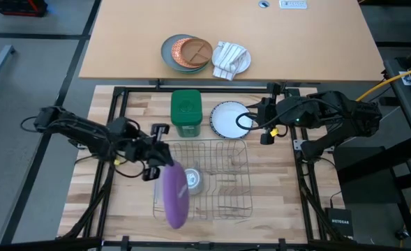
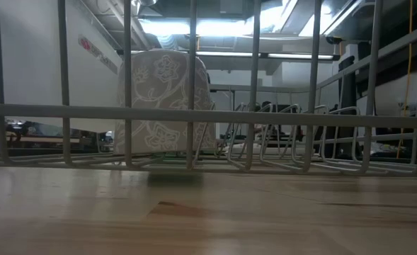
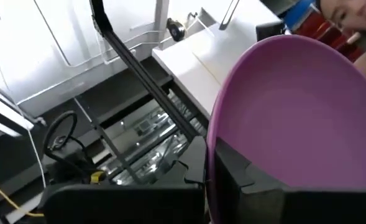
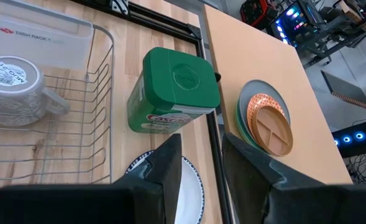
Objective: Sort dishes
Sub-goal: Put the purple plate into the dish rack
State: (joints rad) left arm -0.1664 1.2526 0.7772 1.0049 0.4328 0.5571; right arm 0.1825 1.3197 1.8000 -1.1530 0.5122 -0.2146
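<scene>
At the near edge of the pale wooden table [image 1: 275, 202] sits the white wire dish rack [image 1: 219, 183]; over its left side the left gripper [image 1: 165, 162] holds the round purple dinner plate [image 1: 175, 196] on edge, its dark fingers [image 3: 192, 168] clamped across the plate's rim; inside the rack, just beside the purple plate, stands a grey patterned mug [image 1: 193, 180] bottom-up. Beyond the rack a green lidded plastic tub [image 1: 186, 111] stands on the wood, and next to it lies the round white plate with dark stripes round its rim [image 1: 227, 119]; the right gripper [image 1: 255, 120] hovers at that plate's right edge with its fingers [image 4: 165, 168] parted narrowly and nothing between them. Farthest off, on the tan tabletop [image 1: 121, 42], a grey plate [image 1: 169, 50] carries an orange-brown divided plate [image 1: 192, 51], with a white plate under a striped cloth [image 1: 229, 58] touching it.
</scene>
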